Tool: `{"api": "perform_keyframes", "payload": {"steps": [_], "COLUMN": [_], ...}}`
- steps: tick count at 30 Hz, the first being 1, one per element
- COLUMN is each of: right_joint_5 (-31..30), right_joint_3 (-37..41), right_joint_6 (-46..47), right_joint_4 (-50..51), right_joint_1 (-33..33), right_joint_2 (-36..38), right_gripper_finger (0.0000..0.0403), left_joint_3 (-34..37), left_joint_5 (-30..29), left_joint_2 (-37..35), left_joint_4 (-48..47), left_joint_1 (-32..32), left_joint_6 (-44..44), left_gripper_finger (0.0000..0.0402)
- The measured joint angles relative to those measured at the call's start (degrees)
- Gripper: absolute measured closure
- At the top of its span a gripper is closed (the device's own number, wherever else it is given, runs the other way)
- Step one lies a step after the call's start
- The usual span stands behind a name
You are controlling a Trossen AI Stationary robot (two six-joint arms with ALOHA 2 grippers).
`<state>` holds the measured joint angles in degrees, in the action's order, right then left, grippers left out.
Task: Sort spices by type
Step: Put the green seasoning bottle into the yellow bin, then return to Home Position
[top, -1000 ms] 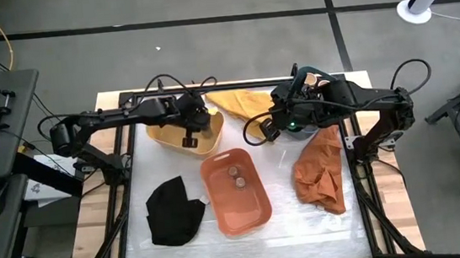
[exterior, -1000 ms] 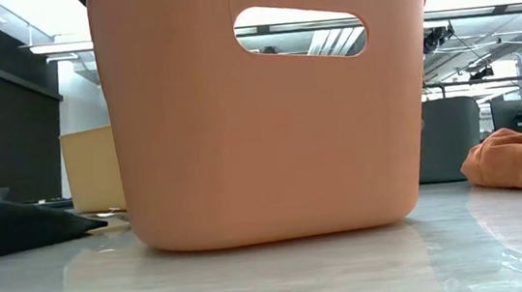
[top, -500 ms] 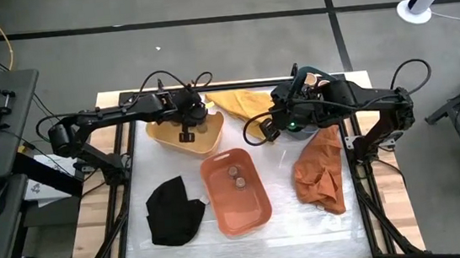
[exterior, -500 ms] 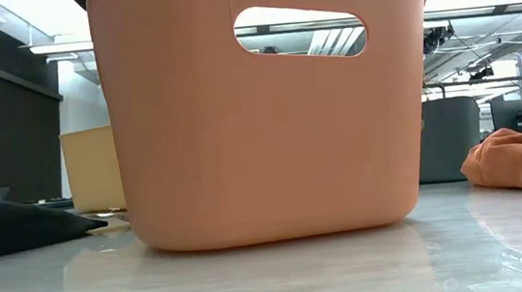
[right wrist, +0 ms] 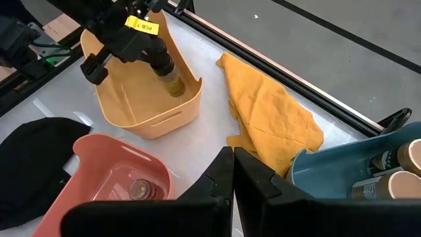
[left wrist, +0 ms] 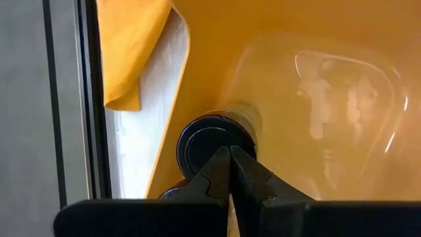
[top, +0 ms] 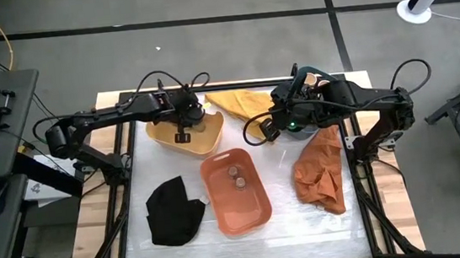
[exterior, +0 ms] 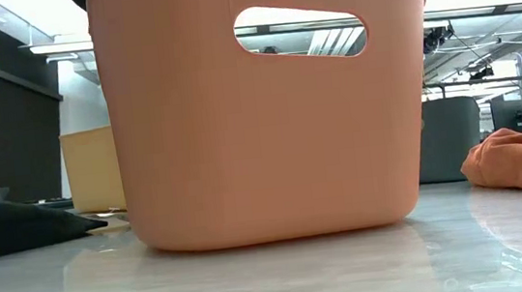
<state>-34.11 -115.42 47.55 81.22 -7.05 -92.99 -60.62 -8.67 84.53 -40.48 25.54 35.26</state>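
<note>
My left gripper (left wrist: 230, 155) is shut and points down into the yellow tub (top: 163, 140) at the far left. Right before its tips sits a slim spice jar's dark cap (left wrist: 209, 139), the jar tilted against the tub's wall (right wrist: 172, 84). A second dark cap (left wrist: 171, 192) peeks out beside it. Two spice jars (top: 235, 176) stand in the orange tub (top: 256, 220) at the middle. My right gripper (right wrist: 231, 164) hangs shut above the table, between the orange tub and the blue tub (right wrist: 342, 172), which holds tan-topped jars (right wrist: 400, 185). My left gripper's shut fingertips (left wrist: 220, 164) come slanting down from above at the tilted jar's dark cap (left wrist: 197, 141). They overlap it in the wrist view, and I cannot tell whether they touch it.
A yellow cloth (top: 240, 102) lies at the far edge between the yellow and blue tubs. An orange cloth (top: 319, 171) lies at the right and a black cloth (top: 174, 210) at the near left. In the low view the orange tub (exterior: 261, 146) blocks most of the table.
My left gripper has drifted a little toward the table's far left over the yellow tub, staying shut. My right gripper has kept still.
</note>
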Motion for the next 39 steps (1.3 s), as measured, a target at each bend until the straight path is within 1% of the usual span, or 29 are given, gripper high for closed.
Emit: {"api": "perform_keyframes", "payload": {"steps": [9, 21, 25, 26, 28, 32, 34, 35, 36, 39], "right_joint_5": [0.0, 0.0, 0.0, -0.2, -0.4, -0.4, 0.8, 1.7, 2.5, 2.9], "right_joint_3": [0.0, 0.0, 0.0, 0.0, 0.0, 0.0, 0.0, 0.0, 0.0, 0.0], "right_joint_6": [0.0, 0.0, 0.0, -0.2, -0.9, -1.5, -1.6, -2.1, -2.5, -3.1], "right_joint_4": [0.0, 0.0, 0.0, 0.0, 0.0, 1.5, 3.5, 4.7, 5.8, 8.4], "right_joint_1": [0.0, 0.0, 0.0, 0.0, 0.0, 0.0, 0.0, 0.0, 0.0, -0.1], "right_joint_2": [0.0, 0.0, 0.0, 0.0, 0.0, 0.0, 0.0, 0.0, 0.0, 0.0], "right_gripper_finger": [0.0403, 0.0403, 0.0403, 0.0403, 0.0403, 0.0403, 0.0403, 0.0403, 0.0403, 0.0403], "left_joint_3": [0.1, 0.0, -0.4, -0.9, -1.6, -1.8, -1.0, -0.2, 0.9, 5.6], "left_joint_5": [0.2, 0.4, 1.4, 2.5, 7.1, 23.0, 29.5, 30.8, 30.8, 28.0], "left_joint_2": [-1.7, -1.9, -3.3, -4.1, -6.0, -12.1, -16.2, -18.5, -21.0, -28.5], "left_joint_4": [-0.3, 0.2, -1.5, -1.7, -2.2, -0.9, 3.2, 5.6, 8.2, 19.8], "left_joint_1": [0.0, 0.0, -0.5, -0.6, -0.9, -1.1, -1.7, -2.4, -3.4, -6.6], "left_joint_6": [-0.4, -2.1, -3.6, -4.7, -7.3, -16.0, -22.0, -24.6, -27.1, -34.8], "left_gripper_finger": [0.0402, 0.0402, 0.0401, 0.0402, 0.0402, 0.0401, 0.0402, 0.0402, 0.0401, 0.0402]}}
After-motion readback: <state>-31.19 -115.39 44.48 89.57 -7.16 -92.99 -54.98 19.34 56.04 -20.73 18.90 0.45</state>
